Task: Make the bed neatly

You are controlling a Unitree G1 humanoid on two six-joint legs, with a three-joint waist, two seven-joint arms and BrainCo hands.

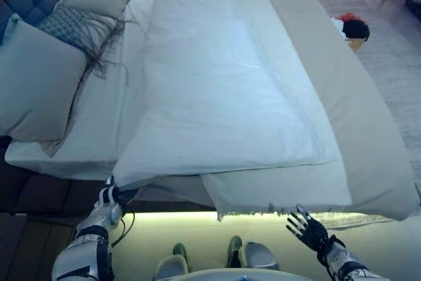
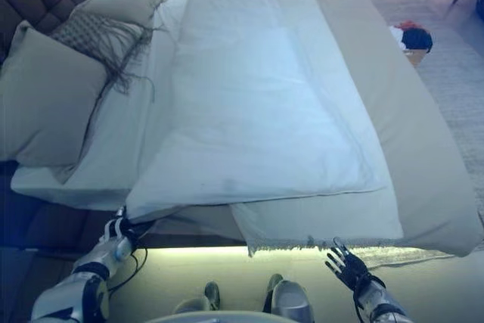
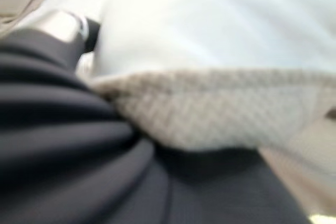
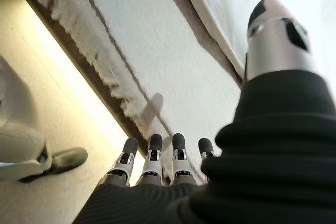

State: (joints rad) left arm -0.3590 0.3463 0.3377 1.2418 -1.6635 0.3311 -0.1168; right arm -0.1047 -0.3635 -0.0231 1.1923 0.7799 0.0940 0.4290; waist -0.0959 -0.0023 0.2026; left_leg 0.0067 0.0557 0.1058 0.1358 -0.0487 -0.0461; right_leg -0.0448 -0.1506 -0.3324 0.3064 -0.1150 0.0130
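Pinching the white duvet corner at lower left, my left hand grips; soft, light cloth; right hand is spread open, holding nothing

**A:** Your head views are bright up top, daylight washing the white duvet bluish. A yellow-green glow strip runs under the bed's edge, and the corners bend a bit.

**B:** Yep, and your left wrist view's soft all over, the duvet blown out. Right wrist's sharp, with a finger shadow on the beige blanket.
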